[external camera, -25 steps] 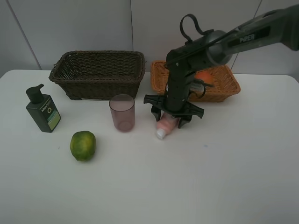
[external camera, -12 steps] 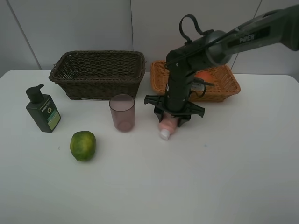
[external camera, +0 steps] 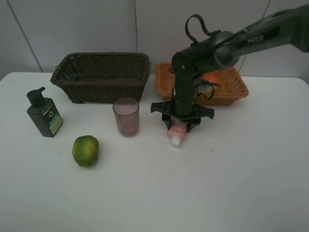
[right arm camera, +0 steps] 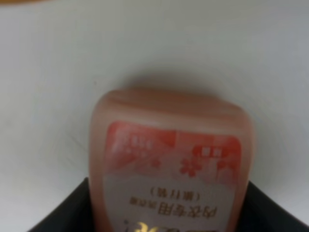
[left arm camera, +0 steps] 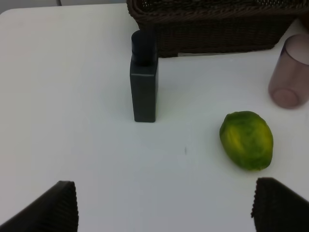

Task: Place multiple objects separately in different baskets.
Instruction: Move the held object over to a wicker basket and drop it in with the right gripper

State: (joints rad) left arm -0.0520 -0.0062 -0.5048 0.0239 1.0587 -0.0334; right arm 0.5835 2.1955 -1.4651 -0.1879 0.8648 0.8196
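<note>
My right gripper [external camera: 180, 123] points down in front of the light orange-tan basket [external camera: 234, 90] and is shut on the pink tube [external camera: 176, 130], which lies on the table with its white cap to the front. The right wrist view shows the tube [right arm camera: 169, 164] filling the space between the fingers. An orange object [external camera: 211, 79] lies in the light basket. The mauve cup [external camera: 126, 117], green citrus [external camera: 85, 151] and dark green pump bottle [external camera: 44, 114] stand on the table. My left gripper [left arm camera: 164, 208] is open and empty, near the citrus [left arm camera: 246, 140] and bottle [left arm camera: 143, 79]. The peach-like fruit is hidden.
The deep dark brown basket [external camera: 101, 75] stands at the back left, behind the cup; it also shows in the left wrist view [left arm camera: 212, 34] with the cup [left arm camera: 290, 79]. The right arm reaches in from the upper right over the light basket.
The right gripper has shifted slightly right with the pink tube. The tube has turned on the table, its cap now pointing more straight to the front.
</note>
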